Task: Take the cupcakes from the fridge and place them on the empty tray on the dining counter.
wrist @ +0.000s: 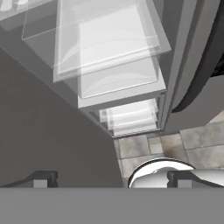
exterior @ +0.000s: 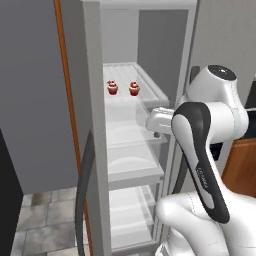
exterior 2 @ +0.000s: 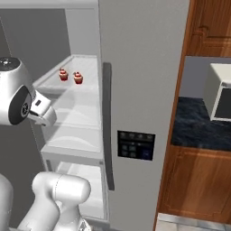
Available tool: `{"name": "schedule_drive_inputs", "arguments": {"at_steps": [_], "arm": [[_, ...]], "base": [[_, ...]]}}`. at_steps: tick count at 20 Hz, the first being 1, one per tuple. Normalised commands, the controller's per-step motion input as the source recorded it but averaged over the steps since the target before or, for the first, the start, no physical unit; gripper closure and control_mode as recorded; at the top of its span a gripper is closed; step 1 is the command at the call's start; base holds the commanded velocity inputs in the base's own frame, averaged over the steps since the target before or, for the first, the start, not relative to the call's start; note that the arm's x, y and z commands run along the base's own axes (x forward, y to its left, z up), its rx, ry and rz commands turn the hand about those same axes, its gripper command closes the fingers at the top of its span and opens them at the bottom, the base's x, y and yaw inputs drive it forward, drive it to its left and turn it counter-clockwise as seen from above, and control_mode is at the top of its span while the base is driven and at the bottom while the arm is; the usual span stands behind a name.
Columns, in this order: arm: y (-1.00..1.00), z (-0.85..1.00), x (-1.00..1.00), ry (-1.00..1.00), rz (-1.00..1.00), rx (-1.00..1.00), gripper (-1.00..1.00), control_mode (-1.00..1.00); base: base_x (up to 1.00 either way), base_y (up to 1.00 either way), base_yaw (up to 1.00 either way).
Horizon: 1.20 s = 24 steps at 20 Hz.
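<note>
Left base view, fridge [exterior: 95, 125] open, 2 cupcakes [exterior: 123, 88] on shelf [exterior: 150, 85]

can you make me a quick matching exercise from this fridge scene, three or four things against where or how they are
Things:
1. cupcakes
2. fridge
3. gripper
4. microwave

Places or states:
A. open, holding nothing
B. on the dark counter at the right
C. side by side on an upper shelf
D. one door open, one shut

Pairs: 1-C, 2-D, 3-A, 4-B

Red-topped cupcakes [exterior: 123, 88]; light-grey fridge [exterior 2: 140, 67], translucent white shelves [exterior: 131, 165].
</note>
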Motion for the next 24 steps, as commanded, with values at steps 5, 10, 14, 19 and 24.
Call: {"name": "schedule_drive_inputs", "arguments": {"at_steps": [5,10,14,19,24], "arm": [[0.00,0.00,0.00,0.00,0.00,0.00,-1.00,1.00],[0.00,0.00,0.00,0.00,0.00,0.00,-1.00,1.00],[0.03,0.00,0.19,0.00,0.00,0.00,-1.00,-1.00],[0.09,0.03,0.53,-0.11,0.00,-0.01,-1.00,-1.00],[0.11,0.24,0.45,-0.28,0.00,-0.10,-1.00,-1.00]], "base": [[0.62,-0.39,0.03],[0.38,-0.05,0.01],[0.15,0.01,0.00],[0.00,0.00,0.00],[0.00,0.00,0.00]]}}
